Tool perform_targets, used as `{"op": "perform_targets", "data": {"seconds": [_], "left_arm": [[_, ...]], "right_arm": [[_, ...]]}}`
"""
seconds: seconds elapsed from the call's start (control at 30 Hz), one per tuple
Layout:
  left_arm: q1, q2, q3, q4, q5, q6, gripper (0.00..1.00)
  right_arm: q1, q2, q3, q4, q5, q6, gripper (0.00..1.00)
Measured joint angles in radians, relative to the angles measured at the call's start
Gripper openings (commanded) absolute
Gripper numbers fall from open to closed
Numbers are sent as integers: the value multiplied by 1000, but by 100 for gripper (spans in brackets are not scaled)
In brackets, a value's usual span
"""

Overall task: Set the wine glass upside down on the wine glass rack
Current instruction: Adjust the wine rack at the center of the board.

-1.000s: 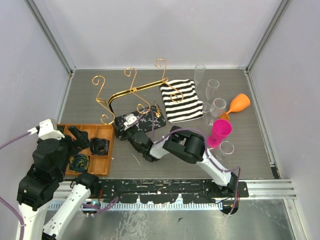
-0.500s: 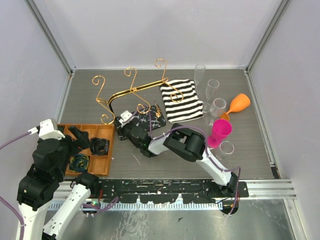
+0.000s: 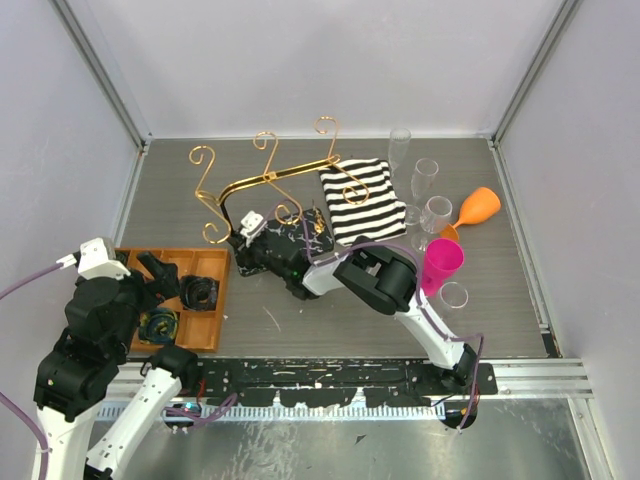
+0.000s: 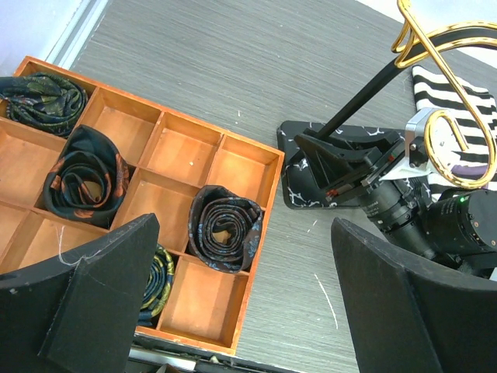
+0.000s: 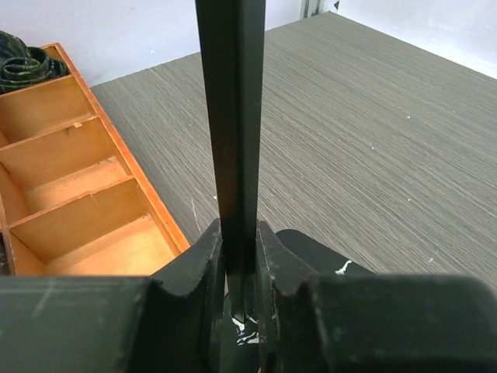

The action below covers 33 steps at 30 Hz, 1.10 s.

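Rack (image 3: 270, 178) sits mid-table, just left of striped cloth (image 3: 360, 200). Your right gripper (image 5: 239, 272) is pinching its black upright post low, near marbled base. Your left gripper (image 4: 245, 307) is spread wide above wooden tray (image 4: 194, 123). Wine glass (image 3: 436, 212) stands upright right of cloth, among other glasses, well apart from both grippers.

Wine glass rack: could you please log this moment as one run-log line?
right gripper shut on wine glass rack | left gripper open above tray | wine glass ungrasped

- Wine glass rack (image 3: 268, 178): gold scrolled wire on a black marbled base, mid-bench (image 3: 180, 190), its dark post pinched by the right claw (image 5: 239, 264).
- Wine glass (image 3: 436, 212): clear, upright, right of the rack.
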Motion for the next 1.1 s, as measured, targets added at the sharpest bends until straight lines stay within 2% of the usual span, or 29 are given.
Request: {"op": "perform_targets", "data": {"seconds": [0.27,0.77,0.8,0.93,1.0,1.1], "left_arm": [[0,0,0,0,0,1,99],[1,0,0,0,7,6,99],[1,0,0,0,7,7,99],[1,0,0,0,7,7,99],[1,0,0,0,7,7,99],[1,0,0,0,7,7,99]], "right_arm": [[-9,-1,13,-23,11,-3,8],[-95,-1,136,-237,-31,-19,8],[-97,-1,140,-244,-33,-20,10],[-100,-1,144,-254,-43,-23,43],[-100,-2,134,-250,-38,-37,51],[-98,-3,83,-246,-15,-54,58]]}}
